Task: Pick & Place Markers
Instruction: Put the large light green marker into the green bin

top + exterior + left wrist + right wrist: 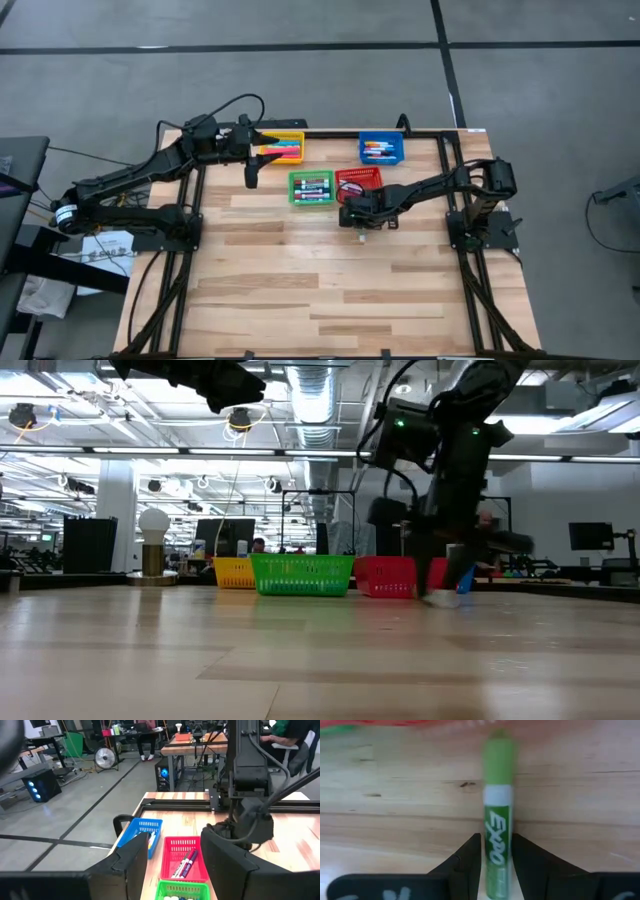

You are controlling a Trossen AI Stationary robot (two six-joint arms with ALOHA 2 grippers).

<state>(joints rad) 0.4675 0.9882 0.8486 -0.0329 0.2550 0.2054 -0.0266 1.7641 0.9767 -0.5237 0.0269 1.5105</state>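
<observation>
Counter filled the overhead frame's middle, four baskets along its upper edge. Right hand, just below the red basket, gripped a green marker. Left hand hovered open beside the yellow basket, upper left.

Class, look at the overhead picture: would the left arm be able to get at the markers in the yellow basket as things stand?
Probably yes. The left gripper hangs open just beside the yellow basket, whose top is uncovered, and nothing stands between them. The right gripper is far off, shut on a green marker below the red basket.
</observation>
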